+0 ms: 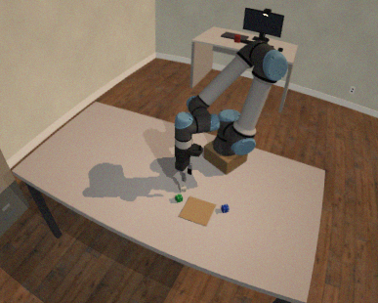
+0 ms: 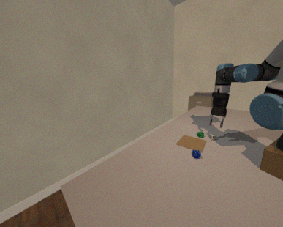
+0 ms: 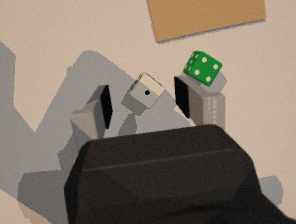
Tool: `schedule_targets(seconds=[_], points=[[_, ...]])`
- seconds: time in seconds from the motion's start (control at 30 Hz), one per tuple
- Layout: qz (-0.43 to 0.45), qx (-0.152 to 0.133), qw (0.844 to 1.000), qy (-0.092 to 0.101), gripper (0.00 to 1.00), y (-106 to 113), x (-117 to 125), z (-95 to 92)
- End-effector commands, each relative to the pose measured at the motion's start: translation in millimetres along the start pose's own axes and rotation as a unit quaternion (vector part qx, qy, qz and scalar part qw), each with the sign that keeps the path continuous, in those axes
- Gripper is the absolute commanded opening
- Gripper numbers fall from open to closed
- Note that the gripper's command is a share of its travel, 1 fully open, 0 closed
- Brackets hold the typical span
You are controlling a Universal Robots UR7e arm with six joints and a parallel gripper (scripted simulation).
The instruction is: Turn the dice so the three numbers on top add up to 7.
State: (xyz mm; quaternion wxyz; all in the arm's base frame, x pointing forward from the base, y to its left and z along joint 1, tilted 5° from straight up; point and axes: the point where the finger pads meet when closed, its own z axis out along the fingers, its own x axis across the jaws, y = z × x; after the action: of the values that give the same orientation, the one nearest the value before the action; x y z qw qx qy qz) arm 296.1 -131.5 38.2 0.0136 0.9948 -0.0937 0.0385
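Observation:
A tan mat [image 1: 197, 211] lies flat on the table; it also shows in the wrist view [image 3: 206, 17] and in the exterior view [image 2: 191, 142]. None of the three dice is on it. A white die [image 3: 144, 90] lies on the table beside the mat, its one-dot face towards the wrist camera; it also shows in the top view [image 1: 183, 187]. A green die [image 3: 202, 68] [image 1: 179, 197] lies close to the mat's edge. A blue die [image 1: 225, 208] [image 2: 196, 154] lies off the mat's opposite side. My gripper [image 3: 142, 94] [image 1: 185, 174] is open and empty, above the white die, its fingers on either side of it.
The arm's base stands on a brown block [image 1: 225, 158] behind the mat. A desk with a monitor [image 1: 264, 21] stands far behind the table.

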Motion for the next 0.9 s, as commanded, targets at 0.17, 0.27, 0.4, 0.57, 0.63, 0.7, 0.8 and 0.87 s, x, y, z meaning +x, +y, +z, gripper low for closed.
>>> schedule_targets(seconds=[0.17,0.27,0.4,0.57,0.63,0.7,0.8,0.87], points=[[0.142,-0.003,0.99,-0.001,1.0,4,3,2.1],[0.174,-0.003,0.985,-0.001,1.0,6,4,2.6],[0.23,-0.003,0.973,-0.001,1.0,8,5,3.6],[0.287,-0.004,0.958,-0.001,1.0,11,6,4.5],[0.305,-0.004,0.952,-0.001,1.0,12,6,4.8],[0.321,-0.004,0.947,-0.001,1.0,13,6,5.1],[0.328,-0.004,0.945,-0.001,1.0,13,6,5.2],[0.341,-0.004,0.94,-0.001,1.0,14,6,5.4]])
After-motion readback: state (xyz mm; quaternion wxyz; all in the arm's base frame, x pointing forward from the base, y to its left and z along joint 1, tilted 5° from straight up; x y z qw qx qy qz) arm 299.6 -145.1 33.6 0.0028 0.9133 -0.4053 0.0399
